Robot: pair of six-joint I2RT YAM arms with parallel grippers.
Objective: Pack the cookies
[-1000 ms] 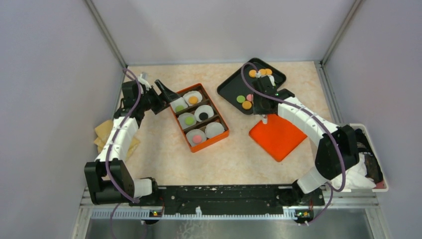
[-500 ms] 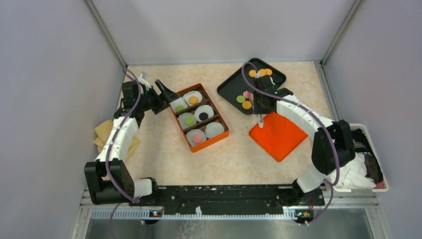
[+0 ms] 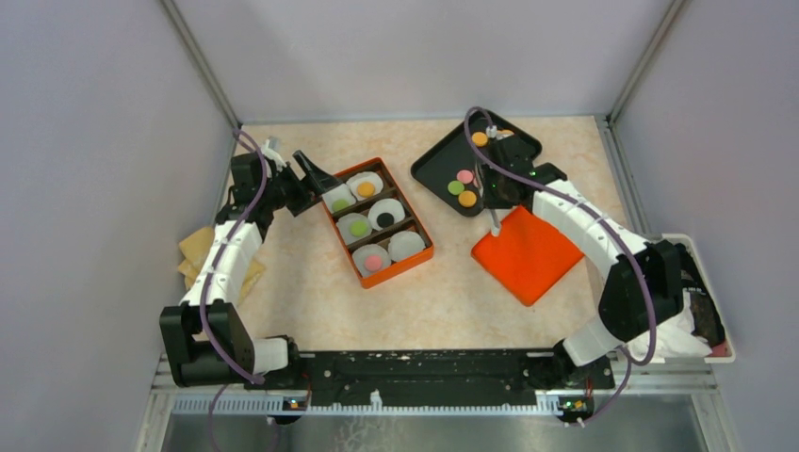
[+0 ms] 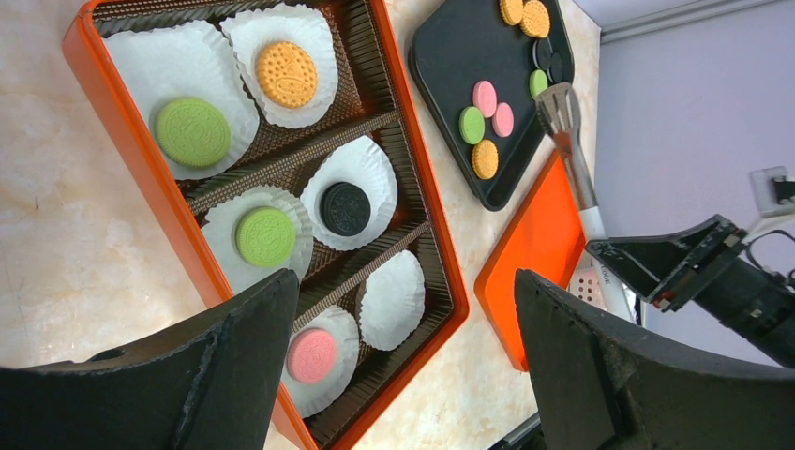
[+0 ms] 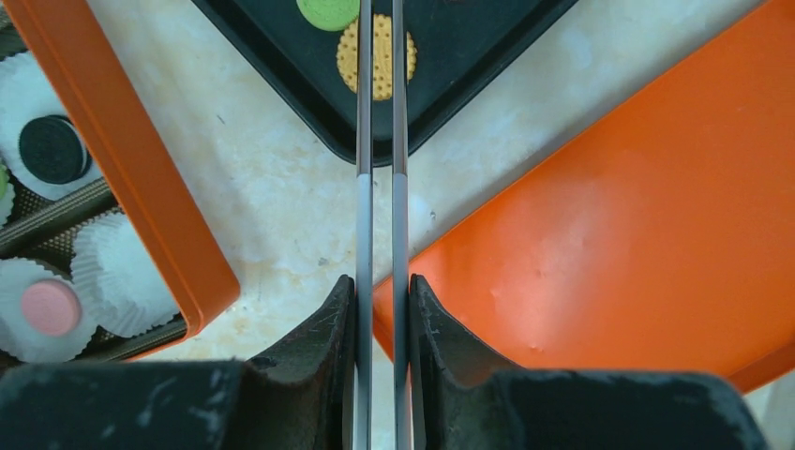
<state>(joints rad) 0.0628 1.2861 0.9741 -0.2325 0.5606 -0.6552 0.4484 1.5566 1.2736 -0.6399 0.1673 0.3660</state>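
Orange, green, pink and black cookies [image 4: 193,132] sit in two places. Five are in the box [image 3: 422,247], each in a white cup [image 4: 239,37]: green and orange in the far row, green and black in the middle row, pink in the near row beside one bare cup. The rest lie loose on the black tray [image 3: 435,162], to the right of the box and apart from it: a pink, green and orange cluster near its near corner, and more orange ones at its far end. Right tool [image 5: 382,300] is pressed together on metal tongs [image 5: 380,187], its fingers clamped on the two arms, which run nearly parallel with a thin gap. In the right wrist view the tongs cross over an orange cookie on the tray, with a green one just beside it; the tips are cut off at the top edge, so I cannot tell if they touch anything. An orange lid [image 3: 526,254] lies flat on the desk [image 3: 452,301], just near-side of the tray, under the right arm. Left tool [image 4: 403,281] is spread wide at the box's far left corner, its wrist camera looking over the box.
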